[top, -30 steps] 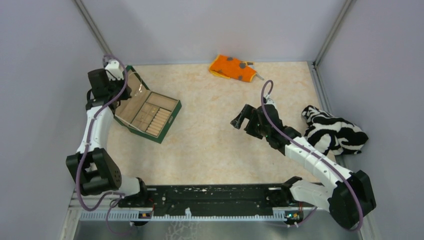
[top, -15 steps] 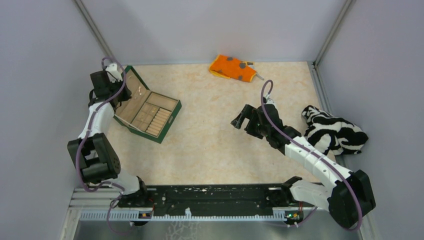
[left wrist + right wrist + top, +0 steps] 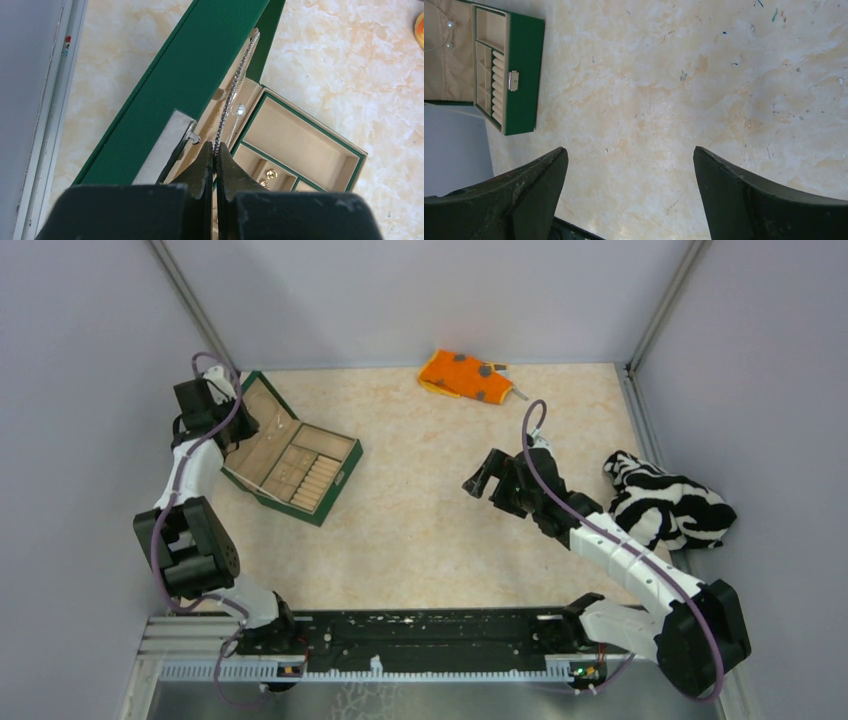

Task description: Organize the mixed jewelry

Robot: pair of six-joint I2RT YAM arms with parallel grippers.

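We hold the chain (image 3: 232, 92) in our clenched left gripper (image 3: 215, 152), its length running straight ahead off the tips along the lid (image 3: 220, 55) of the open box (image 3: 357, 156) near the table's (image 3: 420, 530) far-left corner, while our right gripper (image 3: 629, 150) gapes, well apart.

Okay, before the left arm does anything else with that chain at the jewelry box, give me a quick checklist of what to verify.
1. Left gripper shut on the chain: ok, the end is pinched between the fingertips.
2. Jewelry box open, lid raised: ok.
3. Chain lies along the lid's inner lining, above the compartments: ok.
4. Chain's far end hooked to the lid: cannot tell.
5. Right gripper open, empty and away from the box: ok.
6. Orange cloth and striped cloth away from the box: ok.
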